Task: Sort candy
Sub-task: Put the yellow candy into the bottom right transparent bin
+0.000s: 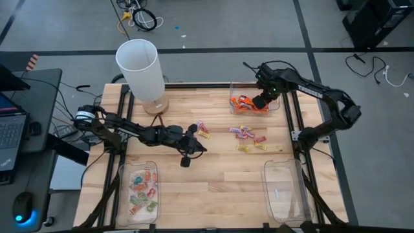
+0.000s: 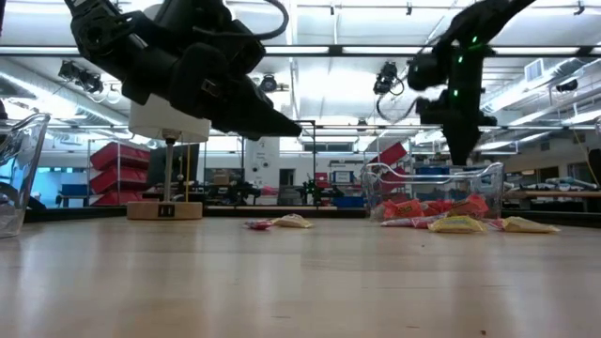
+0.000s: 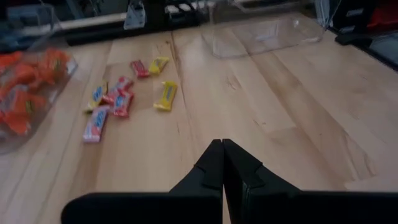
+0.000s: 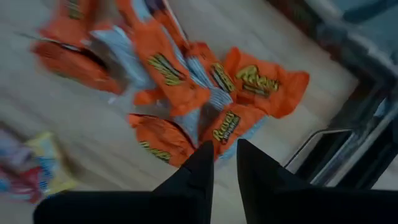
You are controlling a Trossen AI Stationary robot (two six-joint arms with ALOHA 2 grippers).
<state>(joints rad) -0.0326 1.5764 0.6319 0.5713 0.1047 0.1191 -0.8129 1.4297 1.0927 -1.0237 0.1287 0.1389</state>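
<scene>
You have orange candy (image 1: 243,103) piled in the far tray (image 1: 273,109) under the right gripper (image 4: 225,155), its fingers slightly parted and empty, so a careless lift could snag wrappers; the left gripper (image 3: 222,163) waits closed beside the loose sweets (image 1: 244,134).

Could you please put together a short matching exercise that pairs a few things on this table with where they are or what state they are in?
Things:
1. orange candies
2. pink-and-yellow candies
3. left claw
4. right claw

Places or states:
A. loose on the bare wood near the table's middle
B. shut, holding nothing, above the wood
C. piled in the clear tray at the table's far right
D. slightly parted over the orange pile

Pairs: 1-C, 2-A, 3-B, 4-D
</scene>
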